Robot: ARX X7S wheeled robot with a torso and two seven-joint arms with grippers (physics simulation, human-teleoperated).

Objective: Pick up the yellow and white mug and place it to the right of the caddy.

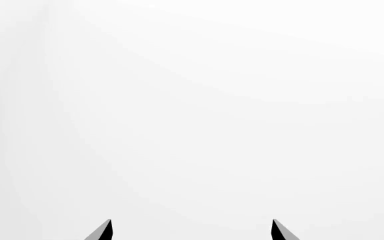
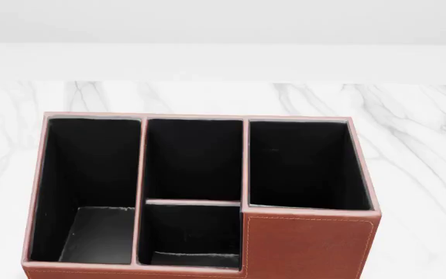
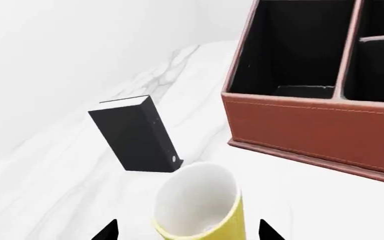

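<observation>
Between the right gripper's (image 3: 188, 231) spread fingertips sits the yellow and white mug (image 3: 197, 207), not clearly clamped. Near it stand a black slab (image 3: 138, 135) and the caddy (image 3: 325, 90) on the marble desk (image 3: 65, 190). Left gripper (image 1: 192, 230) jaws are apart, holding nothing.

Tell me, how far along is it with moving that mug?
Early. The yellow and white mug sits between the right gripper fingertips; whether it is gripped or lifted is unclear. Placing it right of the caddy remains. The left gripper is open and idle.
</observation>
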